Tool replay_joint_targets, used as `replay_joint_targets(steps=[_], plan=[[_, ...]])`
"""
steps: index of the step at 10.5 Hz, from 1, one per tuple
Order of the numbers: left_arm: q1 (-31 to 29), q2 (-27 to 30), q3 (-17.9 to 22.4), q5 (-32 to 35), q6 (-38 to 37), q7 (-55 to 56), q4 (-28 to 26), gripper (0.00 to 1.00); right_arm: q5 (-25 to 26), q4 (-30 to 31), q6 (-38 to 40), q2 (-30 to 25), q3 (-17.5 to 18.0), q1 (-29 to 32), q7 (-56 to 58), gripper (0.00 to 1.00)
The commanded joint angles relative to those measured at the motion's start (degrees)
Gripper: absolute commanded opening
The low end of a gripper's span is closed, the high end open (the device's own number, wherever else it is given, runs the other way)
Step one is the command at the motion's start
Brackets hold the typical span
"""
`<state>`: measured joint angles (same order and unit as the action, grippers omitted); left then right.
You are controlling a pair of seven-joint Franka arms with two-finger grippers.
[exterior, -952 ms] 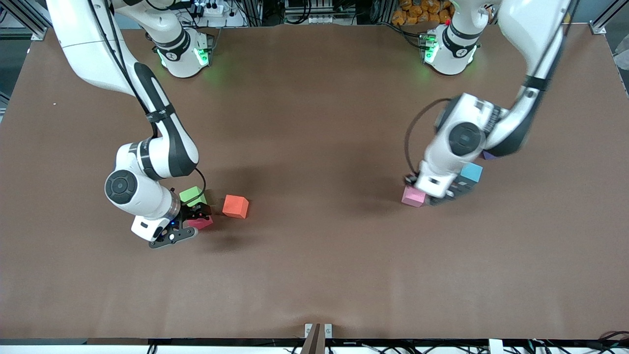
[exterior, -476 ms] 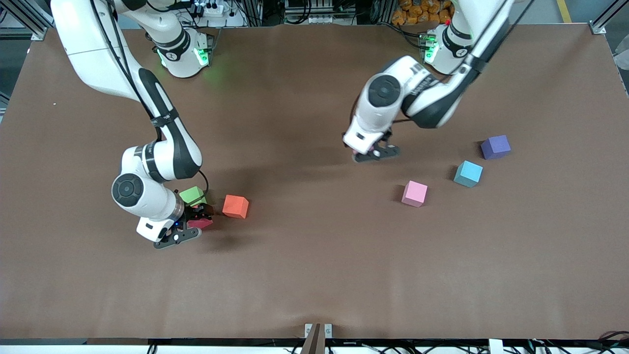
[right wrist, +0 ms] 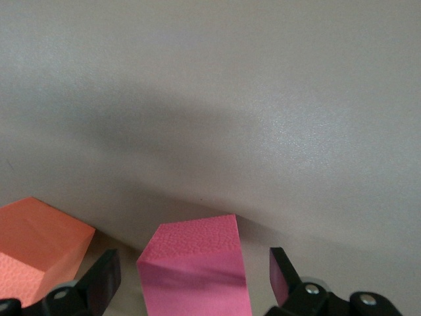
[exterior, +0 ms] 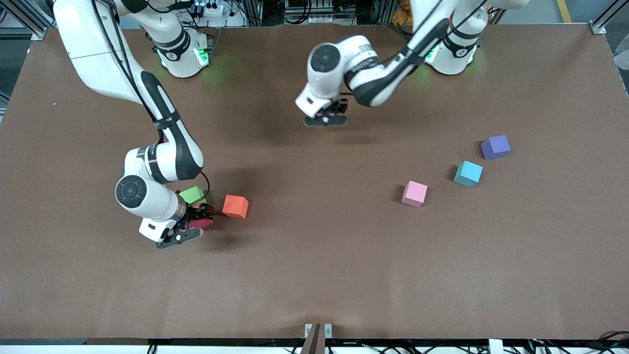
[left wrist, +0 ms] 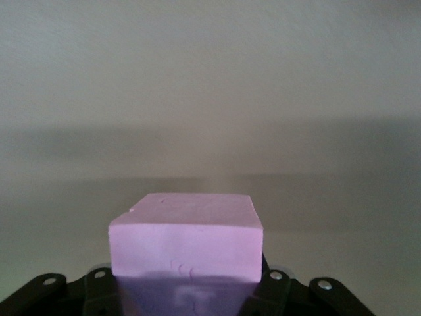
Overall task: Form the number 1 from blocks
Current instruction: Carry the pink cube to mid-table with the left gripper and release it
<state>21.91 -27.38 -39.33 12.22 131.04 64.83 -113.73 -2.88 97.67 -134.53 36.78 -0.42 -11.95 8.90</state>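
Left tool [exterior: 326,118] clamped on pink block [left wrist: 186,242], aloft over bare desk [exterior: 314,275] for placing; right tool [exterior: 192,222] spread wide around crimson block [right wrist: 194,266], poised to pinch.

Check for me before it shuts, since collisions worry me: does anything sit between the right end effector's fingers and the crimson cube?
Nothing visible does. The open right end effector straddles the matte crimson cube, with bare gaps at both fingers.
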Motion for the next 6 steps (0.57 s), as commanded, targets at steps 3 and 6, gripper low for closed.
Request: replay_joint_targets(steps=[3, 6], plan=[[5.15, -10.39, 0.74, 14.20, 2.03, 10.47, 5.10, 0.00, 1.12, 2.08, -1.87, 0.74, -0.19, -0.27, 0.24, 0.96], [9.11, -13.75, 3.11, 17.84, 2.12, 15.50, 7.99, 0.00, 0.95, 2.44, -1.79, 0.75, -0.19, -0.18, -0.19, 0.65]])
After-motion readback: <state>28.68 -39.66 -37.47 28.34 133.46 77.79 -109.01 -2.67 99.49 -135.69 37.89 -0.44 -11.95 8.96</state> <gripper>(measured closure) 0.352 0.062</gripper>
